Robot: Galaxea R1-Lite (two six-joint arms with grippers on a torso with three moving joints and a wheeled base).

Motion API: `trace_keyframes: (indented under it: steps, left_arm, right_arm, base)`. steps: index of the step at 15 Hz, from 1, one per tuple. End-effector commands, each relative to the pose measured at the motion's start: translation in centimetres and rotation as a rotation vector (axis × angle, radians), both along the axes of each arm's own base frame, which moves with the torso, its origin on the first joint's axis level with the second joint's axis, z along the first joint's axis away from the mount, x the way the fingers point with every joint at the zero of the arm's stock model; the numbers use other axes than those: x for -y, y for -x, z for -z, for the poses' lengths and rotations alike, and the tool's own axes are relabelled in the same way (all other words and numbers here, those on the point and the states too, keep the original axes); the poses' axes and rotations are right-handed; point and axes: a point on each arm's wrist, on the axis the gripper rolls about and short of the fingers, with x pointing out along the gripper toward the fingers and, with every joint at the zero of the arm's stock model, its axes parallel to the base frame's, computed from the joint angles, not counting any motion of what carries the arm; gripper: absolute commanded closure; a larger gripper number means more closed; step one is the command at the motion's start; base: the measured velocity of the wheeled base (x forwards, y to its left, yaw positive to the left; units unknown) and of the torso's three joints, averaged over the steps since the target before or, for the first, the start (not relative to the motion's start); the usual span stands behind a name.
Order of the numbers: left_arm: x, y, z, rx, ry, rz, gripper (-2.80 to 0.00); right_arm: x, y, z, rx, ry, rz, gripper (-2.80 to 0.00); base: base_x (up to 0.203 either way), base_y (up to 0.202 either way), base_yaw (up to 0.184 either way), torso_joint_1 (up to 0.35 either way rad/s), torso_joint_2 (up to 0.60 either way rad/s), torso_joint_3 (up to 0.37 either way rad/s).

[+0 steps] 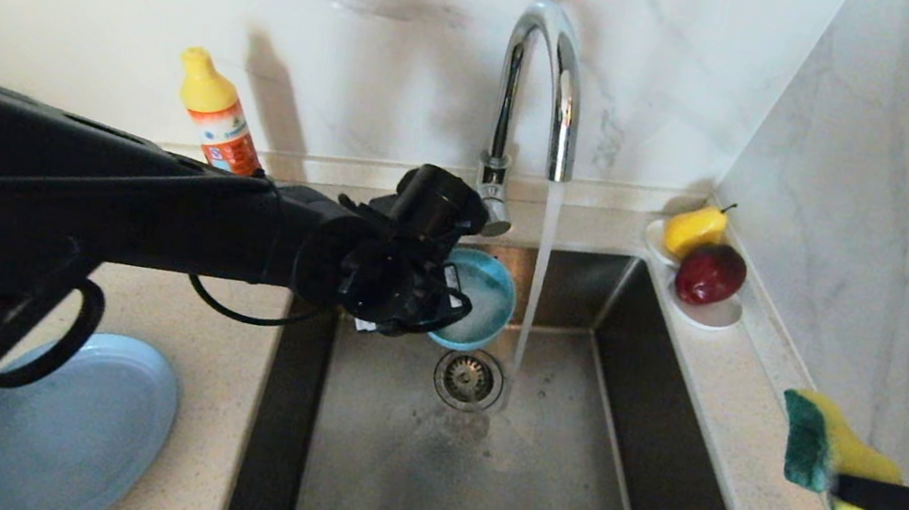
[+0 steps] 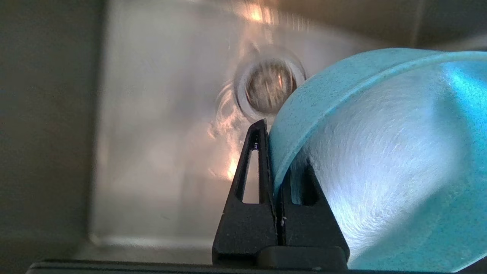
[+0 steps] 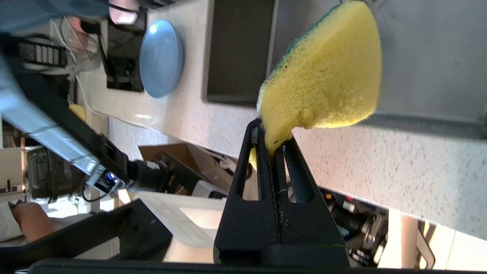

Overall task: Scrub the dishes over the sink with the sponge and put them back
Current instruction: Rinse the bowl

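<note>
My left gripper (image 1: 446,305) (image 2: 274,152) is shut on the rim of the teal bowl (image 1: 484,298) (image 2: 380,160), holding it tilted over the back left part of the sink (image 1: 472,473), just beside the running water. Out to the right, above the counter, my right gripper (image 1: 839,486) (image 3: 273,139) is shut on the yellow sponge (image 1: 827,447) (image 3: 327,80), its green side facing the sink. The grey-blue plate (image 1: 68,430) (image 3: 161,57) lies on the counter left of the sink. The pink bowl is only partly in view.
Water streams from the chrome tap (image 1: 544,93) next to the drain strainer (image 1: 468,379) (image 2: 270,85). A yellow-capped bottle (image 1: 217,115) stands at the back wall. A pear (image 1: 695,227) and an apple (image 1: 710,274) sit on a white dish (image 1: 715,315) in the back right corner.
</note>
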Motion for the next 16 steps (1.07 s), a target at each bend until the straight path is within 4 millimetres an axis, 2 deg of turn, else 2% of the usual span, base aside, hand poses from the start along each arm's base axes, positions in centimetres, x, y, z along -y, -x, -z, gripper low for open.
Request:
trace_keyframes:
  steps: [1, 4, 7, 13, 16]
  left_arm:
    - [-2.8, 2.7, -4.1, 0.148, 0.036, 0.005, 0.0]
    - [-5.1, 5.6, -5.8, 0.338, 0.023, 0.05, 0.0]
    - [-6.4, 7.4, -5.2, 0.472, 0.004, 0.078, 0.0]
    - [-7.4, 9.0, -4.5, 0.773, -0.005, 0.088, 0.0]
    - [-7.9, 9.6, -5.8, 0.858, 0.044, 0.084, 0.0]
  right_arm:
    - [-0.2, -0.4, 0.7, -0.034, 0.007, -0.005, 0.0]
    - [-0.2, -0.5, 1.1, -0.048, 0.01, -0.007, 0.0]
    - [-0.4, -1.1, 1.7, -0.059, 0.014, -0.007, 0.0]
    - [-0.9, -2.1, 2.6, -0.091, -0.044, -0.018, 0.0]
    - [-0.9, -1.9, 2.4, -0.084, -0.047, -0.019, 0.0]
  base:
    - [0.0, 0.0, 0.0, 0.0, 0.0, 0.0]
    - [0.0, 0.0, 0.0, 0.0, 0.0, 0.0]
    - [0.0, 0.0, 0.0, 0.0, 0.0, 0.0]
    - [0.0, 0.0, 0.0, 0.0, 0.0, 0.0]
    - [0.0, 0.0, 0.0, 0.0, 0.0, 0.0]
